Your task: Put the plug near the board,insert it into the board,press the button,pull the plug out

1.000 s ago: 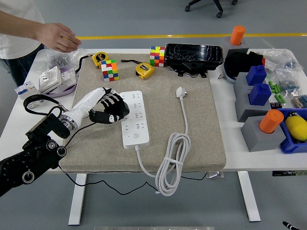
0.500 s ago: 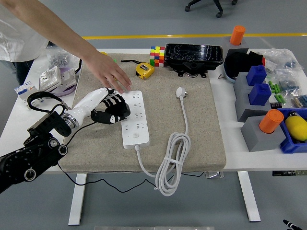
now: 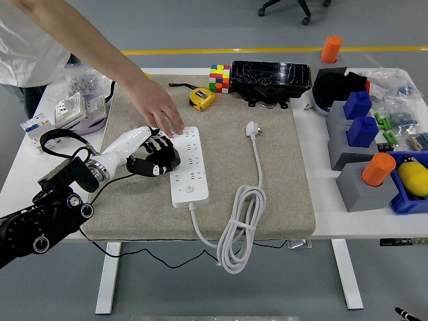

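Note:
A white power strip board [image 3: 187, 167] lies on the beige mat [image 3: 267, 107] with its button toward the near end. Its white plug [image 3: 251, 128] lies loose on the mat to the right, prongs pointing away, with the cord coiled [image 3: 237, 231] near the mat's front edge. My left hand [image 3: 155, 155] rests on the mat against the board's left side, fingers curled, holding nothing. A person's hand [image 3: 160, 110] reaches in from the upper left and touches the board's far end. My right arm is out of view.
On the far part of the mat stand a Rubik's cube [image 3: 219, 77], a yellow tape measure [image 3: 201, 97] and a black tray [image 3: 271, 78]. White sockets [image 3: 80, 108] lie at the left. Blue and grey blocks [image 3: 358, 127] with orange cylinders [image 3: 378, 168] fill the right side.
The person's arm has reached from the far left down onto the board's far end, covering the second cube and tape measure. My left hand has barely moved.

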Available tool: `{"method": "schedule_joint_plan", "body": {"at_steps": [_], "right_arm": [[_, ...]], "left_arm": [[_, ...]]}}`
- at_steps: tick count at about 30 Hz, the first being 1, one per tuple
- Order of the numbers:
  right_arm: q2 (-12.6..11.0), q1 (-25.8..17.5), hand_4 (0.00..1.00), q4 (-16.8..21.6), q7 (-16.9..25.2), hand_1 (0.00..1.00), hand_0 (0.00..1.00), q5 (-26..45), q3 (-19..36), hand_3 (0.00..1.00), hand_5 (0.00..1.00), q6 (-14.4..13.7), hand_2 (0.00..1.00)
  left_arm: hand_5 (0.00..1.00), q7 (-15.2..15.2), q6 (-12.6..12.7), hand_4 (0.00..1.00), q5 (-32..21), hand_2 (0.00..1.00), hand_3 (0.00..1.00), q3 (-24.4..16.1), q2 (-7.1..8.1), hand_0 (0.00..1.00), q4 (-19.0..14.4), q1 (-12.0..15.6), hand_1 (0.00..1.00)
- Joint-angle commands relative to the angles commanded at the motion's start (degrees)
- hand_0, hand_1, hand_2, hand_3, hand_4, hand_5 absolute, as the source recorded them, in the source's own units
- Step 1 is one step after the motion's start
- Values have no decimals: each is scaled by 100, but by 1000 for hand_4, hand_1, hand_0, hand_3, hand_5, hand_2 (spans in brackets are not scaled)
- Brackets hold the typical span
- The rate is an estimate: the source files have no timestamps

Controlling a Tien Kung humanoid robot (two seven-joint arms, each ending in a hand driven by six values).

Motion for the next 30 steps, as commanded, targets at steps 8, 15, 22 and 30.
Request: {"method": "schedule_joint_plan", "body": {"at_steps": [8,15,22,30], "right_arm": [[9,-15,921,-4,-1,681,676,1,-9,567,517,3,676],[8,-16,922,-2,-2,681,677,-3,5,567,517,1,677],[13,-23,921,-5,-4,681,677,-6,19,567,517,1,676],[20,-34,922,3,-3,681,678,-10,24,567,517,1,676]], "left_arm": [[2,24,-22,680,37,529,580,45,-8,488,49,-34,458],[2,111,-88,694,92,571,588,53,-22,547,63,-69,515],[2,255,-220,793,199,624,606,48,-31,675,80,-70,666],[61,276,-217,968,245,795,804,8,-26,748,73,-43,789]]}}
